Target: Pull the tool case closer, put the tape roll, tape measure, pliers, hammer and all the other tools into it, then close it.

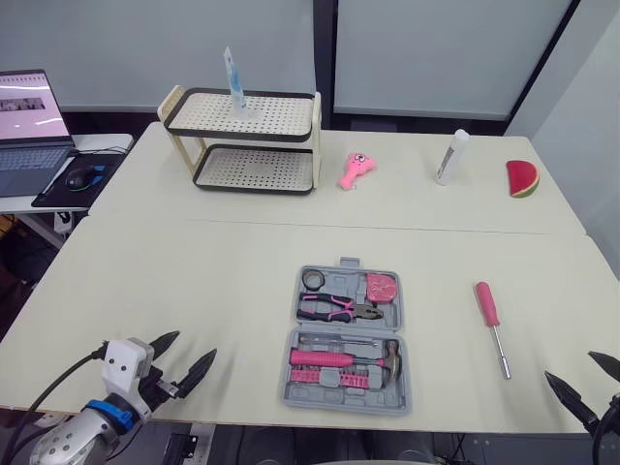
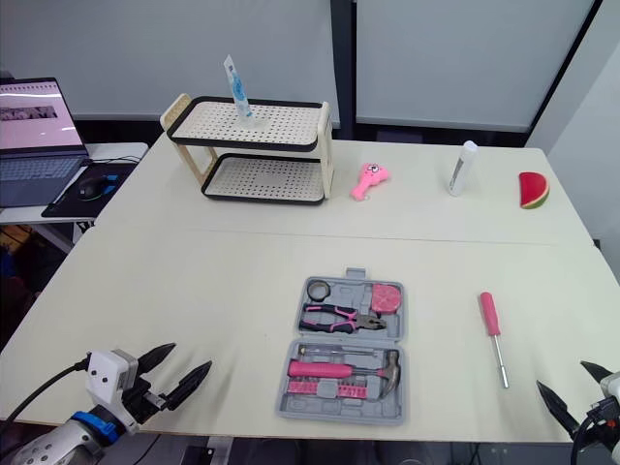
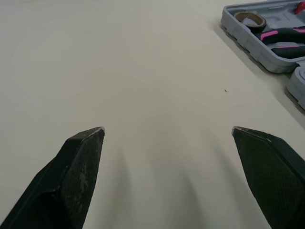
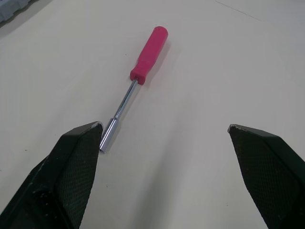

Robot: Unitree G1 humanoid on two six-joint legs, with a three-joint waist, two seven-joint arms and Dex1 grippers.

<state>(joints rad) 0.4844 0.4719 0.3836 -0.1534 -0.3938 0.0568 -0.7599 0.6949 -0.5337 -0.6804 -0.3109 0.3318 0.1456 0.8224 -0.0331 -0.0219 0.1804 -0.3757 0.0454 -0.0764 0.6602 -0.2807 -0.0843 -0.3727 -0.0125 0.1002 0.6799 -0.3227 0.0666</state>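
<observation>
One grey plastic tool case point(image 1: 344, 403) lies open and flat near the front edge of the cream table point(image 1: 194, 281), between the two arms. It holds one dark tape roll point(image 1: 313, 280), one pink tape measure point(image 1: 381, 288), one pair of pink-and-black pliers point(image 1: 337, 309), one pink-handled hammer point(image 1: 349, 359) and a row of small pink bits point(image 1: 342, 381). One pink-handled screwdriver point(image 1: 491, 325) lies on the bare table well to the right of the case. Farther back stand one two-tier perforated rack point(image 1: 247, 140) with one blue-and-white packet point(image 1: 232, 82) upright on its top shelf, one small pink toy point(image 1: 356, 170), one white tube point(image 1: 451, 157) and one watermelon-slice toy point(image 1: 521, 178); one laptop point(image 1: 29, 121) and one mouse point(image 1: 85, 175) sit on a side desk to the left. The left gripper point(image 1: 192, 349) hovers at the front left corner, fingers spread wide, holding and touching nothing. The right gripper point(image 1: 570, 366) sits at the front right edge, equally wide and empty. The left wrist view takes in the case's near corner with the roll and plier handles; the right wrist view instead shows the screwdriver ahead, its metal tip close to one finger point(image 4: 71, 167), though contact cannot be made out.
</observation>
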